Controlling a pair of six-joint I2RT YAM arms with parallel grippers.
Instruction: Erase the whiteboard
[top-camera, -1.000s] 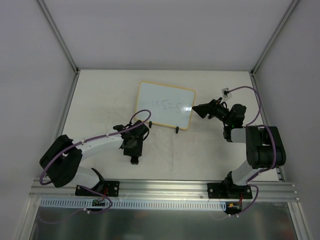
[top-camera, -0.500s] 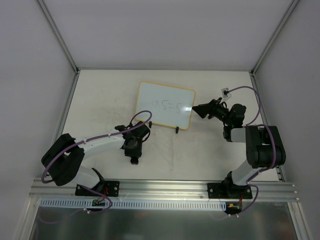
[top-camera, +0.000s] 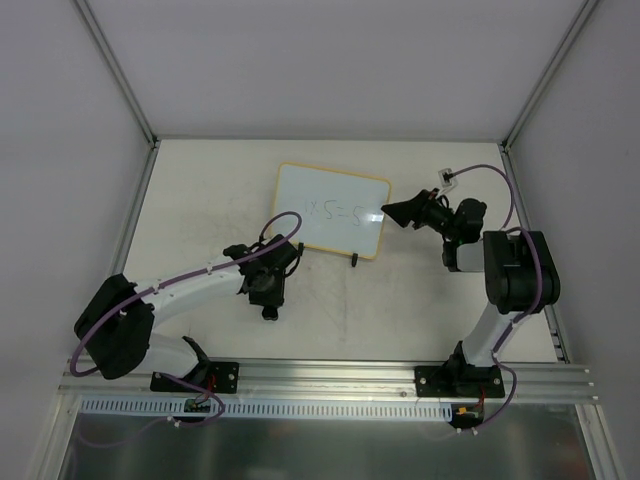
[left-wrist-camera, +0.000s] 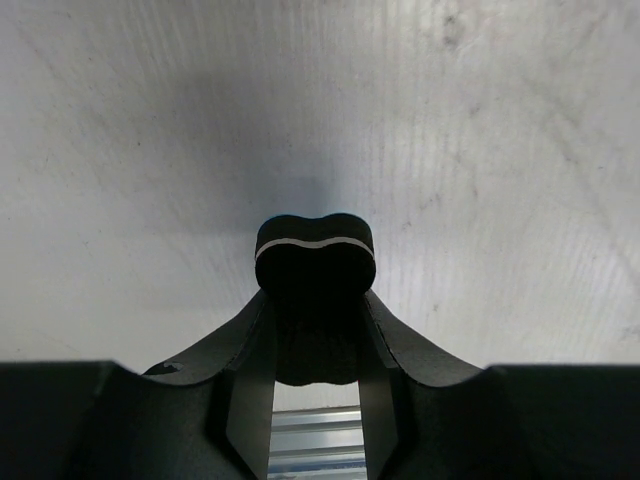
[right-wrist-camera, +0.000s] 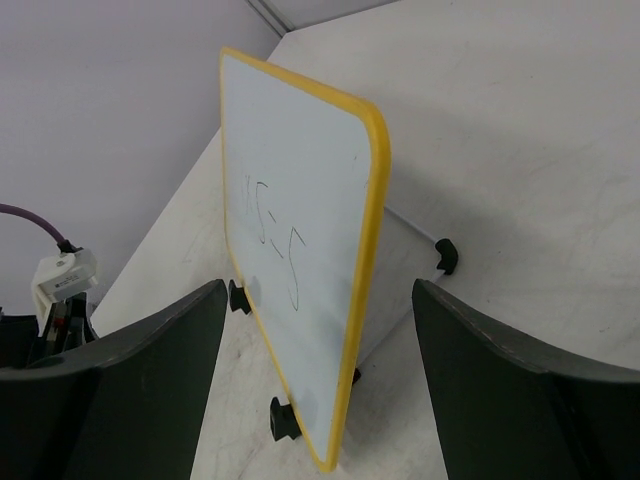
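The whiteboard (top-camera: 330, 208) stands tilted on black clip feet at the table's middle, with a yellow frame and faint dark handwriting. In the right wrist view the whiteboard (right-wrist-camera: 290, 180) is seen at a steep slant. My right gripper (top-camera: 392, 213) is open at the board's right edge, and that edge lies between its fingers (right-wrist-camera: 318, 300) without touching them. My left gripper (top-camera: 268, 300) is in front of the board's left corner, pointing down at the table. It is shut on a small dark block with a thin white line (left-wrist-camera: 315, 250), held close above the table.
A metal rail (top-camera: 320, 375) runs along the near edge and shows between the left fingers (left-wrist-camera: 315, 440). White enclosure walls with grey posts (top-camera: 115, 70) bound the table on three sides. Purple cables (top-camera: 490, 175) loop off both arms.
My left gripper has moved a little away from the near edge, toward the board, with the block in it. My right gripper has shifted slightly up and left, closer around the board's edge.
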